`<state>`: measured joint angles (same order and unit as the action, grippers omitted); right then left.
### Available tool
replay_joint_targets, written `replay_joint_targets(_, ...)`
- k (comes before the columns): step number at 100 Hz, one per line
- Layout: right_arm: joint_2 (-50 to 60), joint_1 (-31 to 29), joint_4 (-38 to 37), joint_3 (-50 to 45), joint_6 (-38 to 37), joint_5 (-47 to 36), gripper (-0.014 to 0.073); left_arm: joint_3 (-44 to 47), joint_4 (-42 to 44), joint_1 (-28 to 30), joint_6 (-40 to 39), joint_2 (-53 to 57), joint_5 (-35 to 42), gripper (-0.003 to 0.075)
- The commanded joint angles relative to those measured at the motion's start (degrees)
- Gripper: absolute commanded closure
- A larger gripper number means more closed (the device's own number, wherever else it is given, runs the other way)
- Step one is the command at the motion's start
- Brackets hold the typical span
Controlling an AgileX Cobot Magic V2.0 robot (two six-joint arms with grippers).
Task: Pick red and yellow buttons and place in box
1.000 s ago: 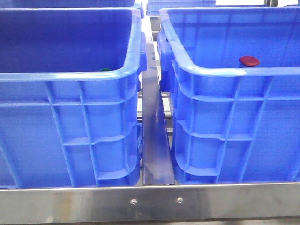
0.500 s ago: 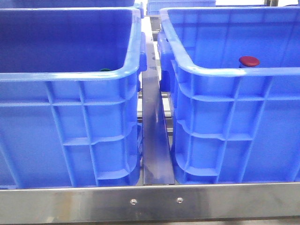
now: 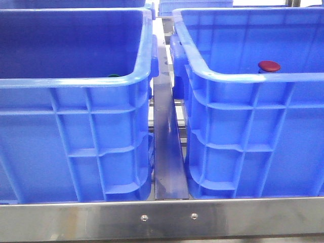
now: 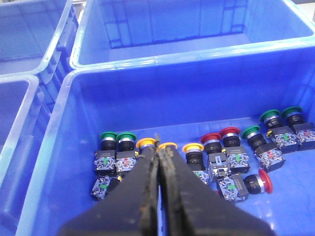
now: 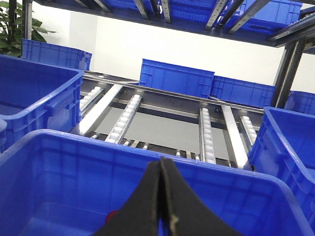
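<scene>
While the two big blue crates fill the front view, you get your useful look from the left wrist, where the left crate (image 4: 59, 147) sits open under the left pincer (image 4: 158, 147). That pincer is closed tight, fingers pressed together with nothing between them, and it hangs above the crate floor. The right pincer (image 5: 164, 169) is likewise closed and empty, raised over the right crate (image 5: 64, 162), with the roller rack (image 5: 206, 132) beyond it.

Your targets lie in a loose row on the floor just past the left pincer's tips. Two yellow buttons (image 4: 146, 144) sit nearest, one either side of the tips, with a third a little further to one side. The red buttons (image 4: 211, 139) come next, a standing pair side by side and one more tipped over on its side nearby. Green buttons (image 4: 108, 136) stand at both ends of the row; leave those.

Judging by their look, these are light, rigid plastic parts, so weight is no worry. The glossy domed caps are likely slippery and would squirt out of a pinch. Take each one lower, across the dark collar or the square block beneath the cap. They stand close together, so you need to open the fingers narrowly to avoid knocking neighbours.
</scene>
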<state>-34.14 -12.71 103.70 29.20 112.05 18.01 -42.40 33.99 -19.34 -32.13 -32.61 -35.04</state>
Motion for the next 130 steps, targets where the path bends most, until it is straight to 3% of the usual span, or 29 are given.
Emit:
replay_joint_targets(1,0.22,-0.13,7.17,1.59,0.17,1.99,0.0681,-1.64,1.58,0.15,-0.56,-0.08,3.84,0.0739)
replay_joint_targets(15,0.22,-0.13,7.17,1.59,0.17,1.99,0.0681,-1.64,-1.66,0.15,0.79,0.06,3.84,0.0739)
replay_joint_targets(33,0.22,-0.13,7.17,1.59,0.17,1.99,0.0681,-0.80,-7.29,0.28,8.15,2.78,5.49,0.0739)
replay_joint_targets(49,0.22,-0.13,7.17,1.59,0.17,1.99,0.0681,5.14,-13.38,4.70,15.43,7.38,14.19,0.0739)
replay_joint_targets(72,0.22,-0.13,7.17,1.59,0.17,1.99,0.0681,18.14,-28.90,14.76,28.44,15.66,27.37,0.0739)
replay_joint_targets(99,0.22,-0.13,7.17,1.59,0.17,1.99,0.0681,33.24,-30.84,16.41,28.60,24.91,38.58,0.0739)
replay_joint_targets(130,0.22,-0.13,7.17,1.59,0.17,1.99,0.0681,41.14,-32.24,16.41,28.60,32.30,39.95,0.0739)
